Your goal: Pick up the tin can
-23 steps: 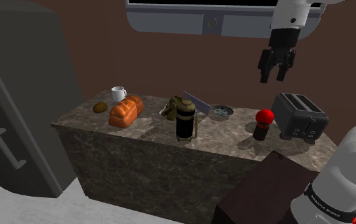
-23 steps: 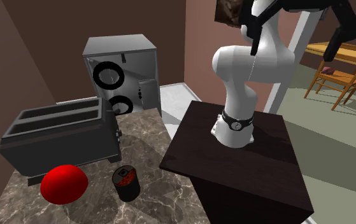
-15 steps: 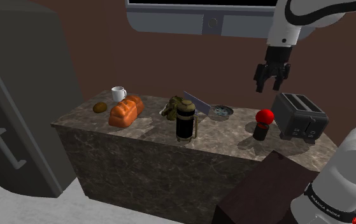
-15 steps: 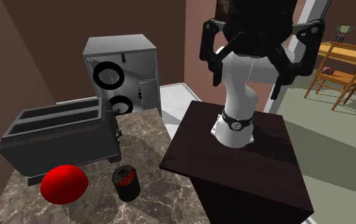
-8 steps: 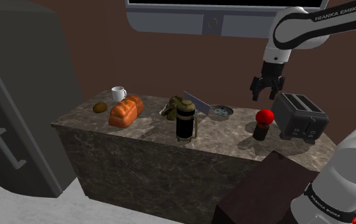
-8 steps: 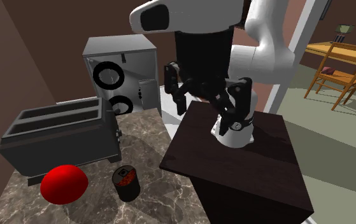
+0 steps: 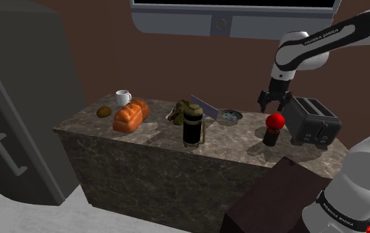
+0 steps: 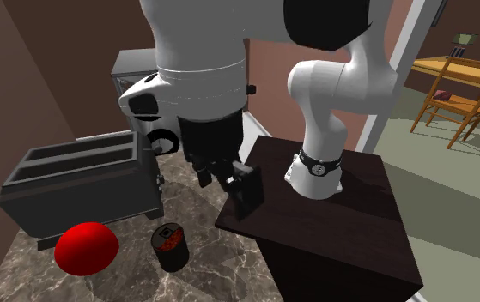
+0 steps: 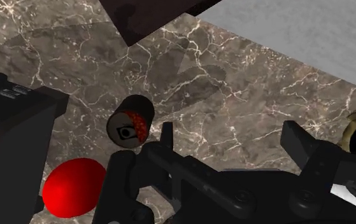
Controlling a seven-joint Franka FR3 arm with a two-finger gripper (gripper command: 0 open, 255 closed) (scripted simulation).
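Note:
The tin can [image 7: 270, 138] is small and dark with red on its top. It stands upright on the marbled counter [image 7: 150, 136], just in front of a red ball [image 7: 277, 120] and beside a dark toaster [image 7: 311, 119]. My gripper [image 7: 273, 102] hangs open off to the side of the ball, higher than the can and touching nothing. In the second exterior view the gripper [image 8: 227, 184] is above and to the right of the can [image 8: 171, 246]. In the wrist view the can [image 9: 130, 121] lies ahead of one black finger [image 9: 167, 137], outside the gap, with the ball [image 9: 73, 188] next to it.
A French press [image 7: 193, 126], a shallow bowl [image 7: 230, 117], a greenish lump [image 7: 180, 110], a bread loaf [image 7: 130, 116], a white mug [image 7: 123, 98] and a brown lump [image 7: 104, 112] stand further along the counter. The dark stand [image 8: 315, 214] adjoins the counter. An appliance [image 7: 230, 16] hangs overhead.
The arm has swung down from high above the toaster. The gripper has dropped towards the counter and now sits nearer the tin can than the red ball, still open.

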